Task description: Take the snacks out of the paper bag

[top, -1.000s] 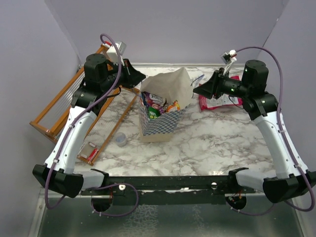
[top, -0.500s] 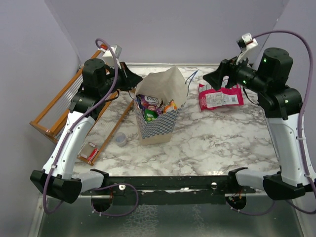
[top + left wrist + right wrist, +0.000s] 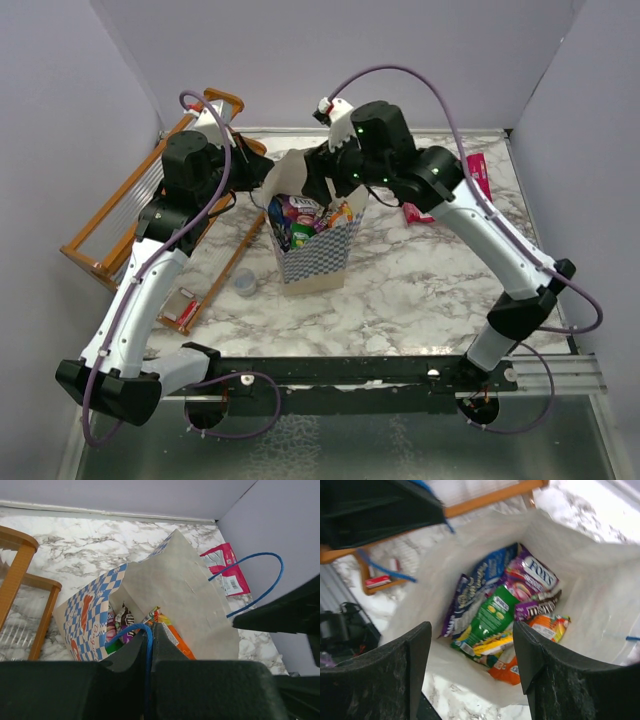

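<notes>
- Orange wooden rack (image 3: 17, 575): lies at the left side of the marble bench (image 3: 420, 290). A small grey-blue cup (image 3: 245, 283) stands on the bench near the rack, just left of the bag's base.
- Left fingers (image 3: 159, 645): clenched together on the near thin blue string handle (image 3: 148, 632) of the bag. The string runs between the two pads, and nothing else is held. In the overhead view these fingers sit at the bag's left rim.
- Tall blue-and-white checkered paper bag (image 3: 320, 250): stands on its tan base band toward the far middle of the bench, between the two arms. Its long axis is roughly vertical and the open mouth faces up, showing the cream inside. The second blue string handle (image 3: 272, 572) loops free on the right side.
- Snacks in the bag: a blue packet (image 3: 482, 577), a purple wrapper (image 3: 532, 575), a green wrapper (image 3: 495, 612), a yellow bar (image 3: 487, 644) and an orange wrapper (image 3: 512, 669) lie piled at the bottom. Most have their long axes running across the bag floor.
- Right fingers (image 3: 542, 675): released and spread wide. They are poised over the bag's mouth with the pile visible between them, and they grasp nothing. Contact with the paper cannot be determined.
- Large pink-red pouch (image 3: 227, 570): lies flat on the bench to the right of the bag, outside it, and is partly covered by the right arm in the overhead view
</notes>
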Tool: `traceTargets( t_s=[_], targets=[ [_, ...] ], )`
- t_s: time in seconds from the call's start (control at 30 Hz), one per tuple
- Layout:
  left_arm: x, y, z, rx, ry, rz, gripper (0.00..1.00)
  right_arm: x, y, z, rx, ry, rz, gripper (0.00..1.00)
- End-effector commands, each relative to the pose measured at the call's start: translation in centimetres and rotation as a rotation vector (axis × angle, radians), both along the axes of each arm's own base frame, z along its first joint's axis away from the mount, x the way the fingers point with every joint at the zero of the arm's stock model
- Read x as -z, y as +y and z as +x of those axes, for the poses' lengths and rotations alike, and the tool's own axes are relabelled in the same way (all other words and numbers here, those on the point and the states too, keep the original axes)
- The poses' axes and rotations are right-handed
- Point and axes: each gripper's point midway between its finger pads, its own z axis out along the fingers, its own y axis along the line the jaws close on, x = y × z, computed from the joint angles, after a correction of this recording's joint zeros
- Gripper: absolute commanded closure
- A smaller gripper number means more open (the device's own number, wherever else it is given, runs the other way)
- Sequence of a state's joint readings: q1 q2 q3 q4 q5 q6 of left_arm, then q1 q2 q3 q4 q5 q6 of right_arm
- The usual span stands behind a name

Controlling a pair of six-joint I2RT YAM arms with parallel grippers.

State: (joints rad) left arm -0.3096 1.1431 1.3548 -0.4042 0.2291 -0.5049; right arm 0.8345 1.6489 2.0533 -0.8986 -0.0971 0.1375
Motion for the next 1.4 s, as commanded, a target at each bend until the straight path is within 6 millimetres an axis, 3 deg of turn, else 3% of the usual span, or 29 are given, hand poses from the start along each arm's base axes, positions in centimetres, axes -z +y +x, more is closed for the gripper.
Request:
traceTargets(
  t_s=[0.0, 0.27, 0.4, 0.6, 0.83, 0.93, 1.03, 1.13, 1.23, 1.37],
  targets=[
    [-3.8, -0.1, -0.4, -0.004, -0.108, -0.077, 1.0, 4.2, -1.0, 2.5, 0.152, 0.074, -0.118, 0.34],
    [-4.8, -1.2, -0.5, 0.052, -0.12, -0.135, 1.0, 11.5, 0.7, 3.3, 0.077, 0.174, -0.285, 0.14],
    [-4.8, -1.3, -0.6, 0.056, -0.119, -0.142, 1.0, 14.5, 1.5, 3.6, 0.054, 0.218, -0.331, 0.11],
    [-4.9, -1.4, -0.9, 0.063, -0.115, -0.152, 1.0, 17.8, 3.3, 4.1, 0.03, 0.275, -0.332, 0.16],
    [-5.3, -1.3, -1.3, 0.064, -0.121, -0.152, 1.0, 20.8, 4.8, 4.8, 0.026, 0.323, -0.331, 0.35],
    [-5.5, -1.4, -1.4, 0.071, -0.125, -0.154, 1.0, 21.2, 4.8, 5.6, 0.057, 0.311, -0.34, 0.44],
    [-5.5, -1.3, -1.5, 0.071, -0.123, -0.149, 1.0, 21.0, 4.6, 6.4, 0.087, 0.284, -0.345, 0.6],
    [-5.4, -1.2, -1.6, 0.07, -0.124, -0.139, 1.0, 20.0, 4.3, 7.1, 0.117, 0.254, -0.328, 0.84],
    [-5.2, -0.9, -1.7, 0.059, -0.125, -0.123, 1.0, 18.3, 4.1, 7.7, 0.142, 0.214, -0.291, 0.98],
    [-4.6, -0.4, -1.5, 0.031, -0.118, -0.108, 1.0, 15.1, 4.0, 7.9, 0.149, 0.157, -0.209, 0.99]
  ],
)
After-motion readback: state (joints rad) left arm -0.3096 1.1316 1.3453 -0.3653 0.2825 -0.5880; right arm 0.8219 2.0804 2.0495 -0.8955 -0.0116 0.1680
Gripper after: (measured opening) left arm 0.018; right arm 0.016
